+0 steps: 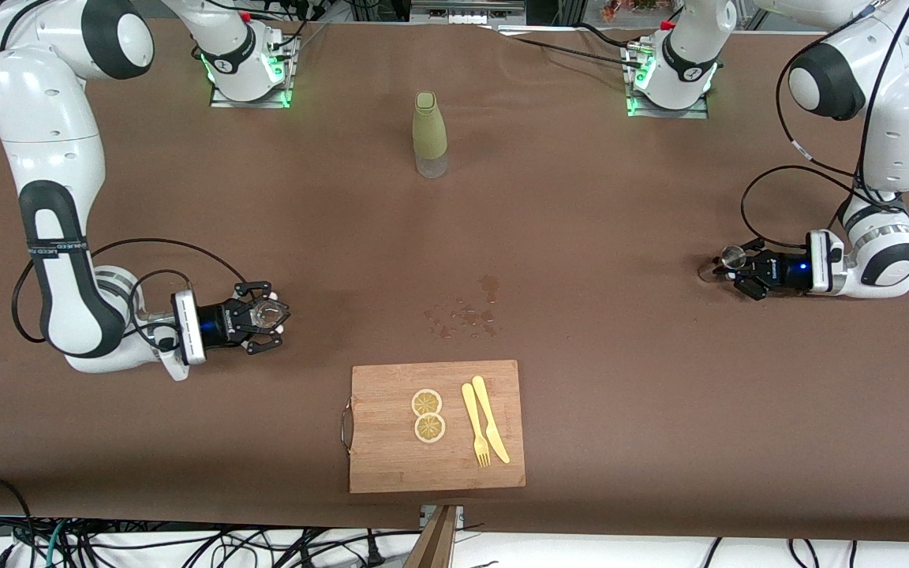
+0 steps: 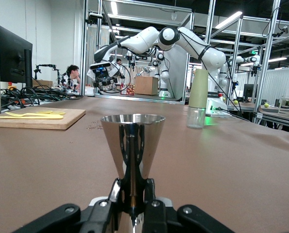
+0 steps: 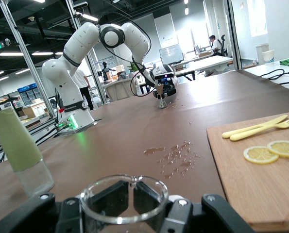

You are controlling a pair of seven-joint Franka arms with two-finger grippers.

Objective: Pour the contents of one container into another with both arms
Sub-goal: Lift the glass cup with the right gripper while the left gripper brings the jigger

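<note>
Left gripper (image 1: pixel 727 268) clamps the metal jigger (image 2: pixel 132 141), right gripper (image 1: pixel 271 318) clamps the clear glass (image 3: pixel 124 198); lift both level, then meet over the spill (image 1: pixel 466 314).

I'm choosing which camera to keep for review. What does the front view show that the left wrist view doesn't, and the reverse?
Only the front view shows both arm bases and the lemon slices on the cutting board. Only the left wrist view shows the metal jigger up close as a flared cup, clamped at its waist by the left gripper. Both show the green bottle, the board with its yellow fork and knife, and the spilled drops on the brown table.
</note>
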